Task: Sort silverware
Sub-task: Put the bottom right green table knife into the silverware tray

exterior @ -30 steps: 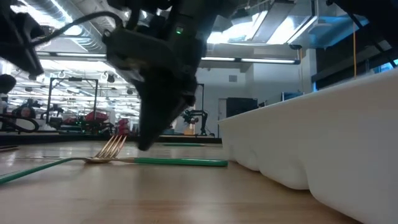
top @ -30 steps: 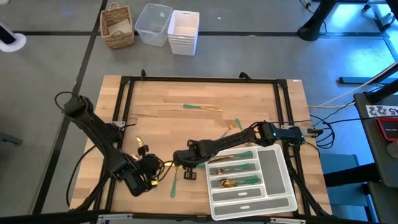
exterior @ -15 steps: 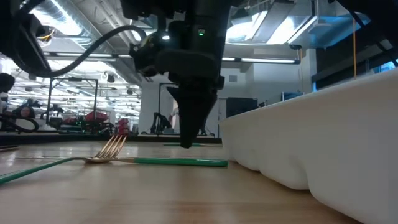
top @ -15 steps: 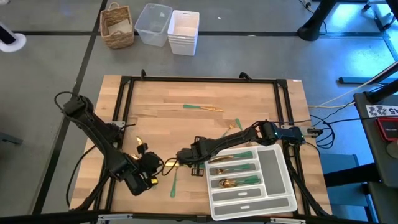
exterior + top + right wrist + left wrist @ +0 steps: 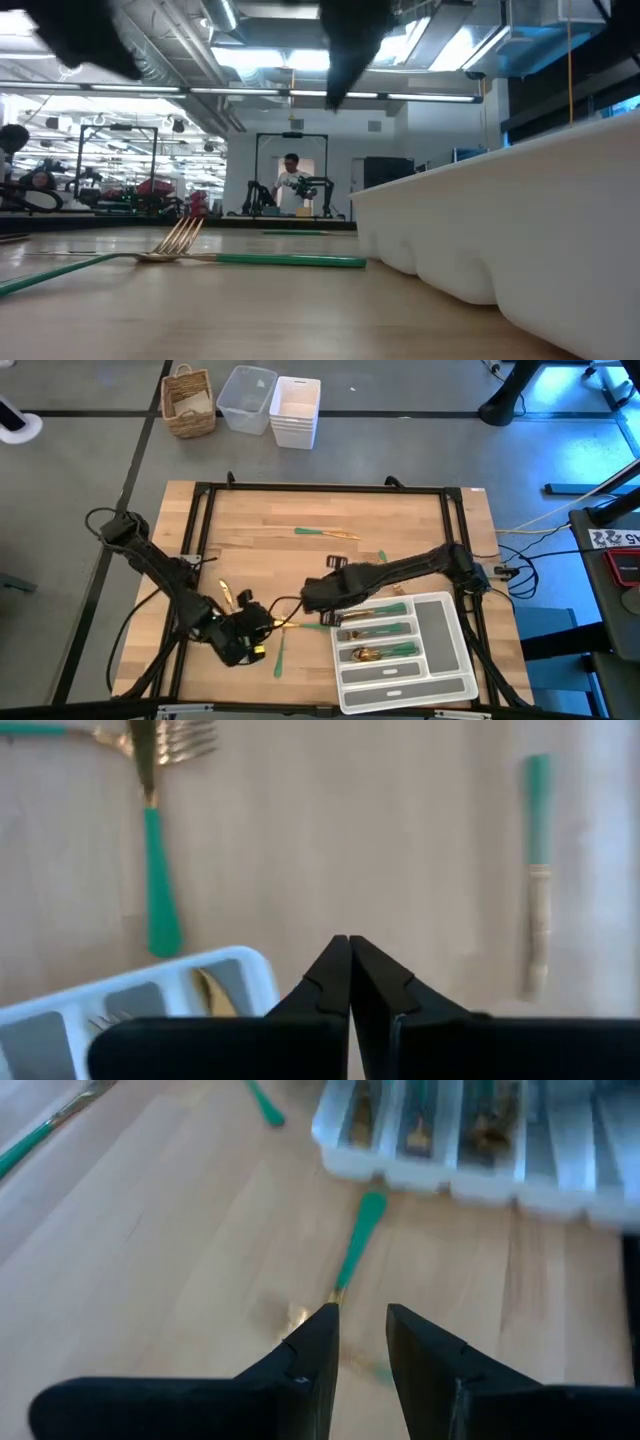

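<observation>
Silverware with gold heads and green handles lies scattered on the wooden table: one piece (image 5: pixel 325 534) far out, one (image 5: pixel 382 560) near the right arm, a fork (image 5: pixel 232 598) and a green-handled piece (image 5: pixel 279 652) by the left arm. Several more lie in the white tray (image 5: pixel 455 660). My left gripper (image 5: pixel 266 622) is raised well above the table and partly open, its fingers (image 5: pixel 322 1330) pointing toward the gold end of a piece (image 5: pixel 358 1250) lying flat. My right gripper (image 5: pixel 315 600) is shut (image 5: pixel 349 942) on nothing, raised above the table by the tray's corner (image 5: pixel 150 1005).
The tray's wall (image 5: pixel 520 230) fills the low view's right side, with a fork (image 5: pixel 180 240) lying flat to its left. A black frame (image 5: pixel 320 488) borders the table. A wicker basket (image 5: pixel 188 400) and plastic bins (image 5: pixel 295 410) stand on the floor beyond the far edge.
My right gripper has risen from the table surface, almost out of the low view, and moved toward the far edge and the right. My left gripper has shifted toward the right, closer to the tray.
</observation>
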Controlling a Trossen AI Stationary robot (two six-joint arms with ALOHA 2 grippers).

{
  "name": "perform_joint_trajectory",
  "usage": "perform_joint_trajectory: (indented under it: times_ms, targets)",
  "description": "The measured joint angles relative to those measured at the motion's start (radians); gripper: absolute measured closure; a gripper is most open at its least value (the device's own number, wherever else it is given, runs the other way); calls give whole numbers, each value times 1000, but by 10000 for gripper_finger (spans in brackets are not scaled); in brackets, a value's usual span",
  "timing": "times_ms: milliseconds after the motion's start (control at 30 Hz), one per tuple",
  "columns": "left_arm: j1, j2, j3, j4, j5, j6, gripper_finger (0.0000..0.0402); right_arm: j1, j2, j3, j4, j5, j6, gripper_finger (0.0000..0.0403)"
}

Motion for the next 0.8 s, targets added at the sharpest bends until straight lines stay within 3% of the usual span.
perform_joint_trajectory:
  times_ms: [100, 367, 567, 800]
  targets:
    - [70, 10, 0, 89, 82, 110, 320, 0, -76, 0, -37, 56, -1, 398]
    - [242, 113, 0, 214, 438, 353, 291, 0, -268, 0, -123, 109, 31, 398]
    - [317, 194, 0, 234, 489, 439, 254, 38, -378, 0, -223, 209, 101, 398]
    - [346, 308, 0, 289, 562, 487, 249, 175, -473, -28, -282, 362, 181, 398]
